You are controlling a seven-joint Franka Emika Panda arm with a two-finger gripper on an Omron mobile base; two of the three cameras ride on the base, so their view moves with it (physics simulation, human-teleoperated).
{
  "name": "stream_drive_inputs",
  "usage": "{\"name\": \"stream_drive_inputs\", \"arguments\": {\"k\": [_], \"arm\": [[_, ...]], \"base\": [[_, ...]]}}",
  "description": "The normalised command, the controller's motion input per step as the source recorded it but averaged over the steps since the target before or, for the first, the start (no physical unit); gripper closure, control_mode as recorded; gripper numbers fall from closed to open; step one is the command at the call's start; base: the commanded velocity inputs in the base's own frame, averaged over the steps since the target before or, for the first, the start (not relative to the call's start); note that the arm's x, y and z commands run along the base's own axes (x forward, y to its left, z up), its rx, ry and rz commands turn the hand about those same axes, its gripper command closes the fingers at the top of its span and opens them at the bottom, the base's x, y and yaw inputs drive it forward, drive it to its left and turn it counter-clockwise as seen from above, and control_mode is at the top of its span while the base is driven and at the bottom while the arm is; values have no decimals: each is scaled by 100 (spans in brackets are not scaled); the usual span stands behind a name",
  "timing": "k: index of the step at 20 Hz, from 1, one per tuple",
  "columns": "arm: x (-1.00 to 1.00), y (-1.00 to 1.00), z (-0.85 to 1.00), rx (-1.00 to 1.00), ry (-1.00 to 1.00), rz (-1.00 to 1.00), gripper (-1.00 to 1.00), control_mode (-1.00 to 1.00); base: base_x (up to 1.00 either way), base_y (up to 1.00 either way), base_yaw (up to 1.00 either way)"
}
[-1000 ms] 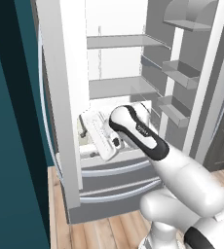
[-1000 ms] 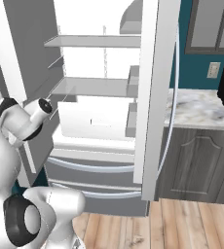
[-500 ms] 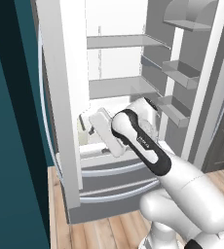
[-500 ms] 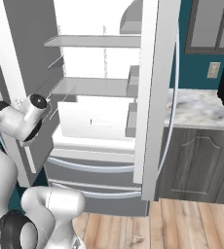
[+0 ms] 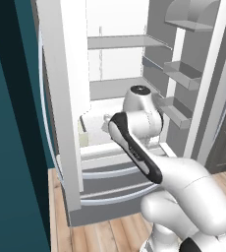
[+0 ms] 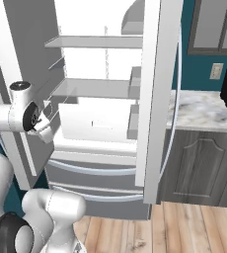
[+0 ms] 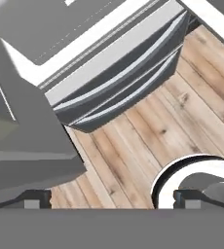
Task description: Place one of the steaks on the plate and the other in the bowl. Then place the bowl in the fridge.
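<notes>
My arm is out of the fridge now

My pincer (image 7: 111,197) is spread wide with nothing in it. It has pulled back from the fridge (image 5: 116,66) and now looks down at the floor (image 7: 182,112). A bit of the bowl (image 5: 82,134) peeks out on the low shelf, so I think the job is nearly done.

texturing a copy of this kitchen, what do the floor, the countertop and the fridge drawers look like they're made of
Floor: light wood planks, matte, with visible grain and seams.
Countertop: looks like polished marble or stone, white with grey veining.
Fridge drawers: smooth grey fronts, probably painted or brushed metal, with pale curved handles; the render leaves it open.
</notes>
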Motion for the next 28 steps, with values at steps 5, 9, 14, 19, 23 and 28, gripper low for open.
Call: {"name": "stream_drive_inputs", "arguments": {"k": [5, 9, 14, 19, 23, 28], "arm": [[-7, -95, -15, -55, -4, 31, -100, -100], [-47, -45, 0, -19, 0, 60, -100, -100], [20, -62, 0, 29, 28, 26, -100, -100], [-15, -4, -8, 1, 24, -6, -100, -100], [-18, 0, -54, -4, 3, -3, -100, -100], [-27, -1, -71, -1, 0, -1, -100, -100]], "base": [[0, 0, 0], [0, 0, 0], [0, 0, 0], [0, 0, 0], [0, 0, 0], [0, 0, 0]]}}
